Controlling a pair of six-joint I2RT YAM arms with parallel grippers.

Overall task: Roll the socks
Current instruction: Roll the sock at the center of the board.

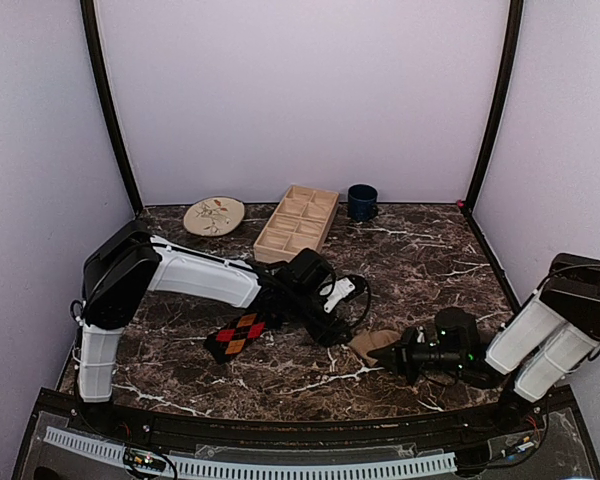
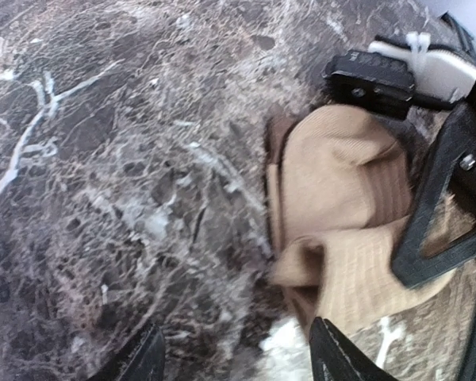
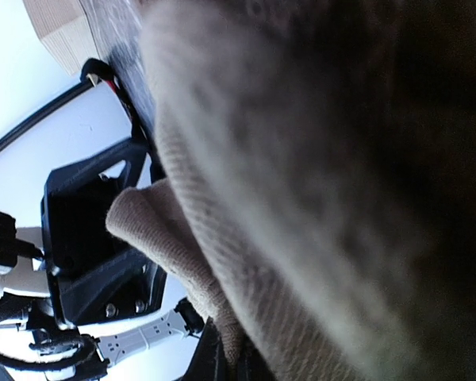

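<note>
Tan sock (image 3: 222,262) fills the right wrist view and lies bunched on the marble table (image 1: 430,260). Right gripper (image 1: 388,352): jaws pressed together, pinching the sock's edge. Left gripper (image 2: 234,357): jaws spread, empty, just beside the sock. Argyle sock (image 1: 237,333) lies well apart to the left.

Not a word or number to read anywhere. The plate (image 1: 214,215) shows only a painted sprig, the argyle sock (image 1: 237,334) only diamonds, and the tan sock (image 2: 341,167) is plain.

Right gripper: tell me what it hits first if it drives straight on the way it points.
The right gripper has its fingers shut on the tan sock; pushed further left, it would likely meet the left gripper just beyond.
</note>
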